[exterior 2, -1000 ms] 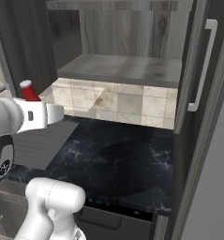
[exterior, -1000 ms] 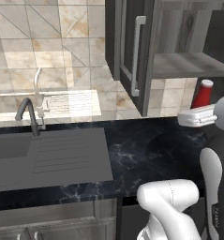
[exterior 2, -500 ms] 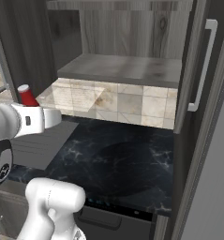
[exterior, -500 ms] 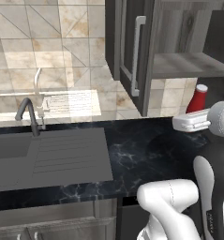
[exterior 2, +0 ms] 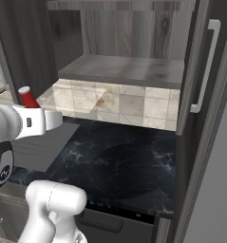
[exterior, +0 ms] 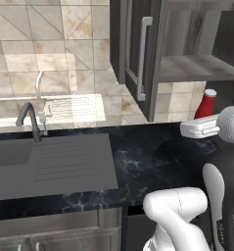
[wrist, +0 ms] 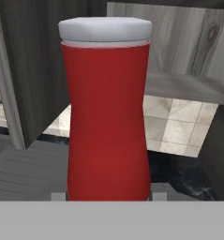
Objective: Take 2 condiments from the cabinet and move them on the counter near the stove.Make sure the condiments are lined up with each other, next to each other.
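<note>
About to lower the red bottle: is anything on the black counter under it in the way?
Nothing visible is. The red condiment bottle sits upright in the gripper, out of the cabinet and above the counter, whose black surface below shows bare in both base views. I cannot see the stove from here.

Glossy white arm, dark joints
</note>
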Controlling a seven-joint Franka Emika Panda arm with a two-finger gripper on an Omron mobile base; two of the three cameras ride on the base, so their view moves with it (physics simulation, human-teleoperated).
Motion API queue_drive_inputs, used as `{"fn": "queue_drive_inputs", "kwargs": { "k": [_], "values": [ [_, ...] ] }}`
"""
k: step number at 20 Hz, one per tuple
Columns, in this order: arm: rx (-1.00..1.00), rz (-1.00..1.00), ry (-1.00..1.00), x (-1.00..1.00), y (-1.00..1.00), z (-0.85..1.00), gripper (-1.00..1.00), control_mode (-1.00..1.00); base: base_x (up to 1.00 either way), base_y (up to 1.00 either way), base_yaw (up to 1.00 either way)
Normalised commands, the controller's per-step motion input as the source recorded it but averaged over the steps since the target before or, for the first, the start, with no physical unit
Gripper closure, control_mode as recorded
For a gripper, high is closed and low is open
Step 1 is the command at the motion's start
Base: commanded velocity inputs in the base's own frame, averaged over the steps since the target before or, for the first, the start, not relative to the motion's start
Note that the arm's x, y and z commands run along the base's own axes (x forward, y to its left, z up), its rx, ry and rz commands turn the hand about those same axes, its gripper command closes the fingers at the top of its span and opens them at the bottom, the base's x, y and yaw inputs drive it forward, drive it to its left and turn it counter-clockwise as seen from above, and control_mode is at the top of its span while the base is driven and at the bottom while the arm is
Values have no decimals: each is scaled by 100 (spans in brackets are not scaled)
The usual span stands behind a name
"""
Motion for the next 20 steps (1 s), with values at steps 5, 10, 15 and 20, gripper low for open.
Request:
{"fn": "queue_drive_inputs", "kwargs": {
  "k": [5, 10, 15, 20],
  "values": [
    [0, 0, 3, 0, 0, -3, 100, -100, 0, 0, 0],
    [0, 0, 0, 0, 0, -1, 100, -100, 0, 0, 0],
    [0, 0, 0, 0, 0, 0, 100, 100, -24, -1, 0],
    [0, 0, 0, 0, 0, 0, 100, 100, -61, -2, 0]
  ]
}}
